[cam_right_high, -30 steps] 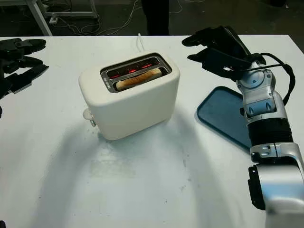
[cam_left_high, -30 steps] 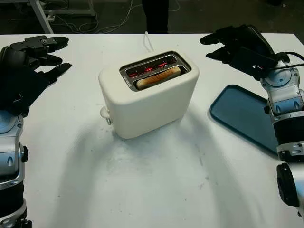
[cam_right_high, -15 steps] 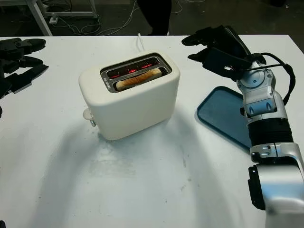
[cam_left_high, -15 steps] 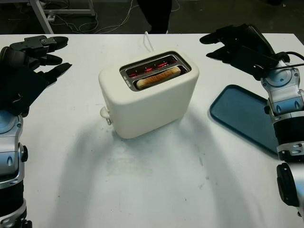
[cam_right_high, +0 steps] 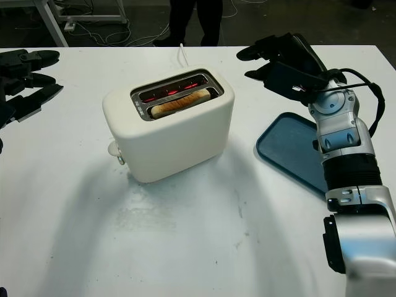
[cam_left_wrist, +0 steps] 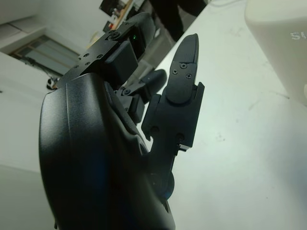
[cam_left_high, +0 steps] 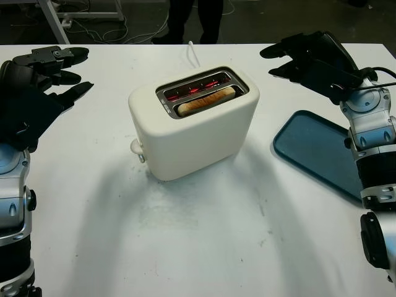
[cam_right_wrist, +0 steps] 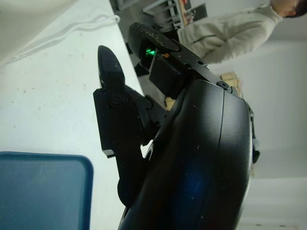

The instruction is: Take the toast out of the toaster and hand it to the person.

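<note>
Right now your rounded, matte cream toaster (cam_left_high: 195, 124) sits mid-surface (cam_left_high: 204, 241), its slots glowing red, with the browned toast (cam_left_high: 206, 99) standing in the nearer slot. Your left hand (cam_left_high: 38, 83) hangs open at the far left, your right hand (cam_left_high: 309, 59) open above the smooth blue tray (cam_left_high: 315, 151). A person (cam_left_high: 192, 18) stands beyond.

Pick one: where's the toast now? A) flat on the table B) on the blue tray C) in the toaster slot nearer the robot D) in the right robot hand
C: the toast sits in the near slot of the toaster, elements glowing red in the far slot.
</note>
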